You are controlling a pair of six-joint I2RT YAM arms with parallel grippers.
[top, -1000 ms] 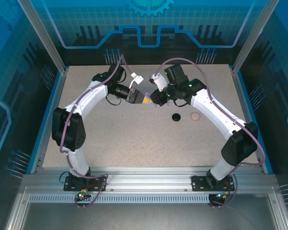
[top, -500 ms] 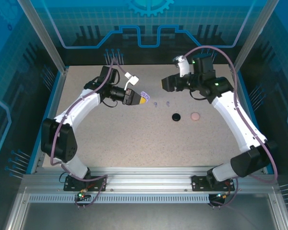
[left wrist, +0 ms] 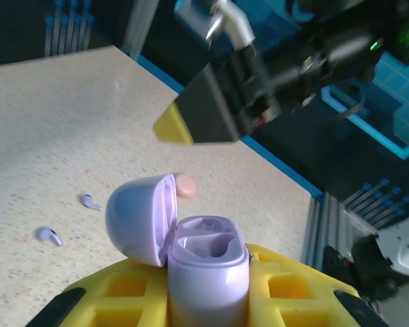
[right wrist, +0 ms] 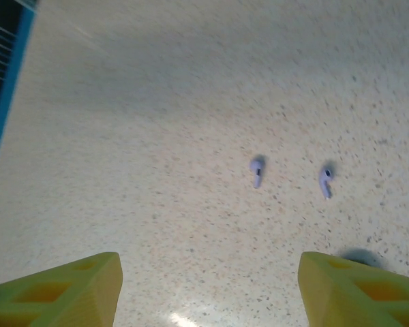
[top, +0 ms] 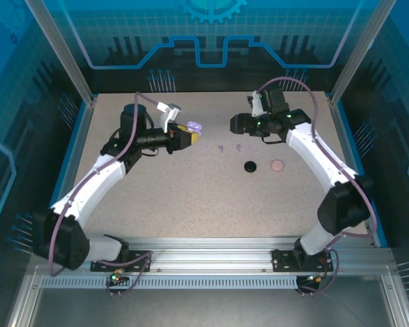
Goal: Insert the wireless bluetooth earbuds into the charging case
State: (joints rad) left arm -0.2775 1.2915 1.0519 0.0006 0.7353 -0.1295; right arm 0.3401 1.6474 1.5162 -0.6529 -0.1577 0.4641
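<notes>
Left gripper pinches the open lavender case (lid swung aside); right gripper, fingers spread, hangs near two lavender earbuds

Speckled table holds lavender earbuds, black case, pink case.

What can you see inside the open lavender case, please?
Two empty wells in the case; both lavender earbuds lie on the table. The yellow fingers cover its lower body.
</notes>
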